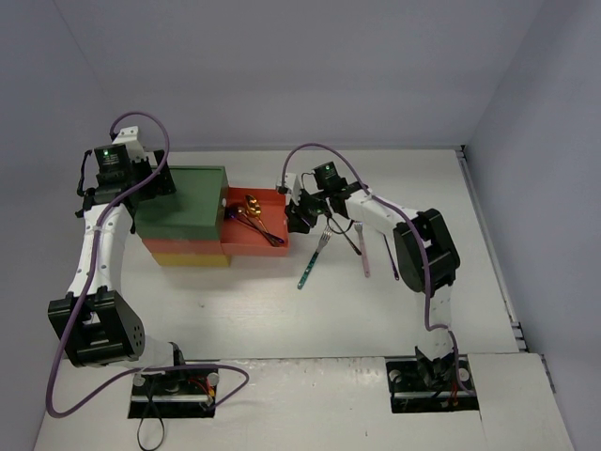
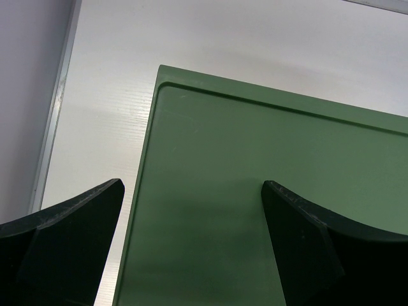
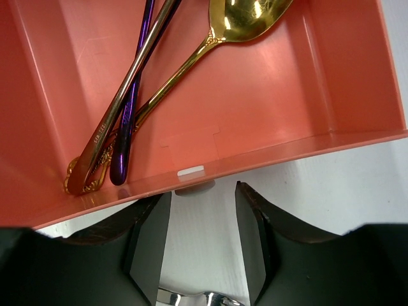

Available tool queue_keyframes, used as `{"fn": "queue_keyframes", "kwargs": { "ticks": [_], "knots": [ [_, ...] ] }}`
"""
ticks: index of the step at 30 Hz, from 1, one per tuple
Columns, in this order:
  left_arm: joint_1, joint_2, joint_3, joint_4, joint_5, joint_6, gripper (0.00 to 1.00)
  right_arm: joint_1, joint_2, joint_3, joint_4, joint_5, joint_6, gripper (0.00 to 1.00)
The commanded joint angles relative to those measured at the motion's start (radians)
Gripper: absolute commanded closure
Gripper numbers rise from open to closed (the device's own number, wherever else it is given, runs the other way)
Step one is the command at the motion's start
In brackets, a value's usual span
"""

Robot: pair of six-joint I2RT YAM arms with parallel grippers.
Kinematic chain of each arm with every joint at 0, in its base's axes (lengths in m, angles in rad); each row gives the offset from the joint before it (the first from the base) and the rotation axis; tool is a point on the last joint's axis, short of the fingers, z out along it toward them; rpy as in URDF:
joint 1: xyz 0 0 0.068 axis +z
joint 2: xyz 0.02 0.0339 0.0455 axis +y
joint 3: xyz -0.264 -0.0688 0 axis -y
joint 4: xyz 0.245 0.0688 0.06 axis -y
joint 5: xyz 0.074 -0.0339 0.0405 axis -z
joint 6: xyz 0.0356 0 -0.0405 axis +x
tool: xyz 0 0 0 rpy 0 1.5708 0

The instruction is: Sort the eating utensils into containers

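Note:
The drawer unit with a green top (image 1: 183, 199) stands at the left. Its orange-red drawer (image 1: 272, 198) is pulled out to the right and holds a gold spoon (image 3: 245, 13), a purple utensil (image 3: 136, 83) and a copper one (image 3: 118, 111). My right gripper (image 1: 299, 218) is open and empty at the drawer's outer wall (image 3: 287, 150), its fingers (image 3: 150, 236) either side of a small tab (image 3: 194, 187). My left gripper (image 1: 152, 186) is open and empty over the green top (image 2: 274, 210). A teal fork (image 1: 315, 256), a pink utensil (image 1: 364, 252) and dark utensils (image 1: 390, 256) lie on the table.
The yellow drawer (image 1: 192, 259) is shut at the bottom of the unit. A shiny utensil (image 3: 191, 298) lies just under my right gripper. Grey walls stand behind and at both sides of the white table (image 1: 282, 310).

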Motion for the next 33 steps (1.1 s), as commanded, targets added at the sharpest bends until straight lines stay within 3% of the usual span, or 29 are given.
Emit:
{"fn": "queue_keyframes", "kwargs": {
  "ticks": [1,16,33],
  "knots": [
    [-0.002,0.004,-0.016,0.009,0.004,0.015,0.13,0.021,-0.022,0.059,0.016,-0.04,-0.049,0.62],
    [-0.003,0.005,-0.02,0.011,0.02,0.0,0.13,0.041,-0.084,0.112,0.011,-0.046,-0.052,0.9],
    [-0.006,0.02,-0.015,0.014,0.051,-0.039,0.13,0.132,-0.03,0.239,0.013,0.003,-0.003,0.91]
  ]
}}
